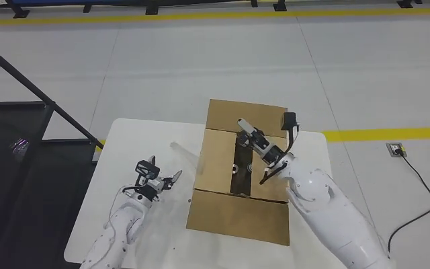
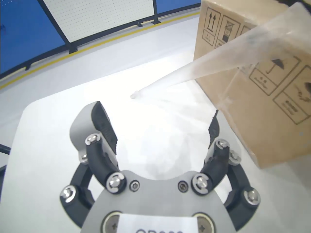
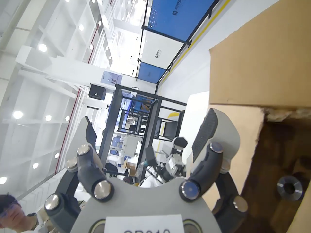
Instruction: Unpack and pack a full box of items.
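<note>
Left gripper [image 2: 156, 109] spread, matte corrugated cardboard box [image 2: 264, 127]

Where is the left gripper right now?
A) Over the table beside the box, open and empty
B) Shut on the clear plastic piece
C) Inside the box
A: the left gripper is open with nothing between its fingers, over the table next to the cardboard box.
</note>
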`<state>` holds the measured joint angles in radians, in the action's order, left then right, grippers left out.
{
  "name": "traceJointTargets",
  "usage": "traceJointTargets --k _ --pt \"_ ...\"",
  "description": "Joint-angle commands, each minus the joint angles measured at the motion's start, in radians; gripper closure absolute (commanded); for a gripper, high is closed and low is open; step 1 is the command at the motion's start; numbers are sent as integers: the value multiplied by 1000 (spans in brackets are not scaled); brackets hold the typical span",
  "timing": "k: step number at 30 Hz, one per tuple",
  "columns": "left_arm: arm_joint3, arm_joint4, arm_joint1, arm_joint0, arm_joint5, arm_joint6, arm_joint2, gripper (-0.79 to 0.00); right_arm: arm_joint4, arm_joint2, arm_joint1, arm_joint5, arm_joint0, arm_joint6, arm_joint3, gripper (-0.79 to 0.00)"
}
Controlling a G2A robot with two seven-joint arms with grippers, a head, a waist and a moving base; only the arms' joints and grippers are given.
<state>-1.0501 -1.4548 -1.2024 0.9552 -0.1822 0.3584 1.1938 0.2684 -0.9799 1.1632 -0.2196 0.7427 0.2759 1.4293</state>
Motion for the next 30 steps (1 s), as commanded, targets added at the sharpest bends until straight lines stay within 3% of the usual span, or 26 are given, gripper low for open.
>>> traceJointTargets --k 1,7,14,22,30 --pt "63 -52 -14 -46 49 26 -46 -785 -5 -51 -16 23 71 42 92 -785" --pt "216 -121 -56 -162 153 85 -142 -785 -26 -143 -40 66 201 93 224 -785" --pt "326 -81 -101 -237 240 186 -187 -785 -72 -182 -48 107 259 115 299 -785" --pt "397 -11 -121 -253 296 282 -164 -785 -55 -184 -41 120 235 156 269 -785" --pt "396 -1 -109 -204 311 339 -119 -785 -50 -142 -25 136 168 203 211 -785"
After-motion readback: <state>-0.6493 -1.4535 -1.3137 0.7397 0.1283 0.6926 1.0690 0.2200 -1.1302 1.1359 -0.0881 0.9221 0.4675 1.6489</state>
